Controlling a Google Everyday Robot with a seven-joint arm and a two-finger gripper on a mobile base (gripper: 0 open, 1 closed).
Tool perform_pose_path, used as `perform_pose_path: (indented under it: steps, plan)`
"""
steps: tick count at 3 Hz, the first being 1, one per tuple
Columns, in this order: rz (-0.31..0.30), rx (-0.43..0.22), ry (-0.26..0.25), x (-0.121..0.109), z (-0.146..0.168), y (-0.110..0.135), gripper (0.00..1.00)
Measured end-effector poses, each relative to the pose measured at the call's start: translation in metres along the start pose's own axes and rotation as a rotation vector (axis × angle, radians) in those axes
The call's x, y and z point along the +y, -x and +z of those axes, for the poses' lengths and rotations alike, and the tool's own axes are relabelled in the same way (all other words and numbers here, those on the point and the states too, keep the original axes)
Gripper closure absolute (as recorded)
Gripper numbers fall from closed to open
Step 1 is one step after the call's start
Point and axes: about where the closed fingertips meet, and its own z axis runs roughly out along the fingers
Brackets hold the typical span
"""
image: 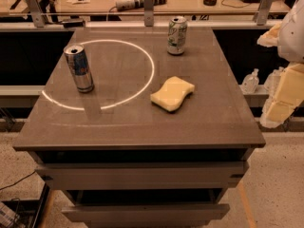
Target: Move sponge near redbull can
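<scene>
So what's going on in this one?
Nothing is being handled yet. The robot's gripper hangs off the right side of the table, apart from the sponge. The sponge lies flat right of centre, well apart from the redbull can standing upright at the left. A white and green can stands at the back.

Likely an office or lab: cluttered worktop (185,4) with power strip (140,2) and cables (236,3) behind a railing (148,6), drawered desk (133,125), gripper (280,106) just off its side.
</scene>
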Motion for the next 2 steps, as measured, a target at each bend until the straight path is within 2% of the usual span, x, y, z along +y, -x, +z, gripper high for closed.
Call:
perform_pose_path:
  steps: [1,2]
  plan:
    - [0.0,0.0,0.0,0.0,0.0,0.0,0.0]
    - [-0.036,-0.008,0.011,-0.0012,-0.0005,0.0053,0.0]
